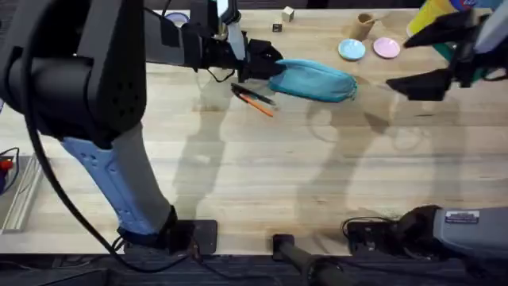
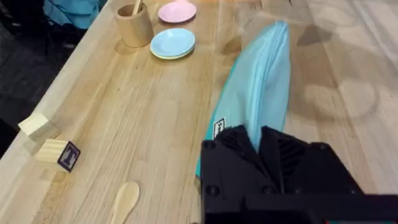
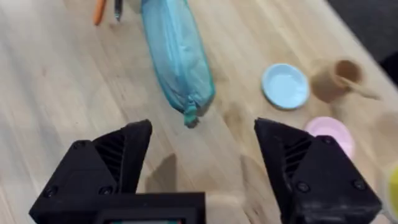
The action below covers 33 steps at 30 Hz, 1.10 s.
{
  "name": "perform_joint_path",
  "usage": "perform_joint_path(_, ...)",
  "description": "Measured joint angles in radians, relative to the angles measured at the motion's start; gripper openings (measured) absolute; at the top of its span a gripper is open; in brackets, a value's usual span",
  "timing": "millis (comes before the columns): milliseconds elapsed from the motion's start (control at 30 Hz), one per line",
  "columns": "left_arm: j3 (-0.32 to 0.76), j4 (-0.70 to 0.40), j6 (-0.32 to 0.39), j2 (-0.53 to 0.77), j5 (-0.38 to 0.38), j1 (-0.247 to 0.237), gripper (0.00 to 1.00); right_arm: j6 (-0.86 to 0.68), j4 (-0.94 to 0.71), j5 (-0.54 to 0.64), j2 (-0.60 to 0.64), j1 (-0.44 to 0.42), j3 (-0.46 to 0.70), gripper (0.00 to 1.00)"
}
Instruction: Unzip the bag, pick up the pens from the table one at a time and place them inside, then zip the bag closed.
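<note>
The teal bag [image 1: 313, 79] lies on the table [image 1: 262, 175] at the back middle, its zipper looking closed. My left gripper [image 1: 255, 62] sits at the bag's left end, and in the left wrist view its fingers [image 2: 239, 149] stand close together over the near end of the bag [image 2: 261, 87], shut on it. Just in front of that end lie the two pens, black [image 1: 248, 94] and orange [image 1: 260, 105], side by side. My right gripper [image 1: 401, 63] hovers open above the table beyond the bag's right end [image 3: 189, 115], its fingers [image 3: 134, 146] wide apart and holding nothing.
A light-blue dish [image 1: 352, 49], a pink dish [image 1: 386, 48] and a wooden cup [image 1: 363, 25] stand behind the bag's right end. Small wooden blocks [image 1: 287, 13] and a wooden spoon [image 2: 124, 199] lie near the far edge. The front half of the table is bare wood.
</note>
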Motion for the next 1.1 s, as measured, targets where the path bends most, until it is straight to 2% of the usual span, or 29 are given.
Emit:
perform_joint_path(367,0.000,0.000,0.000,0.000,0.000,0.000,0.042,0.000,0.047,0.022,0.225,0.072,0.000,0.996)
perform_joint_path(733,0.000,0.000,0.000,0.000,0.000,0.000,0.042,0.000,0.087,0.033,0.311,0.147,0.000,0.996)
perform_joint_path(767,0.000,0.000,0.000,0.000,0.000,0.000,0.042,0.000,0.094,0.047,0.327,0.170,0.000,0.935)
perform_joint_path(933,0.000,0.000,0.000,0.000,0.000,0.000,0.042,0.000,0.094,0.054,0.333,0.175,0.000,0.842)
perform_joint_path(1100,0.000,0.000,0.000,0.000,0.000,0.000,0.042,-0.004,0.096,0.061,0.333,0.175,0.000,0.643)
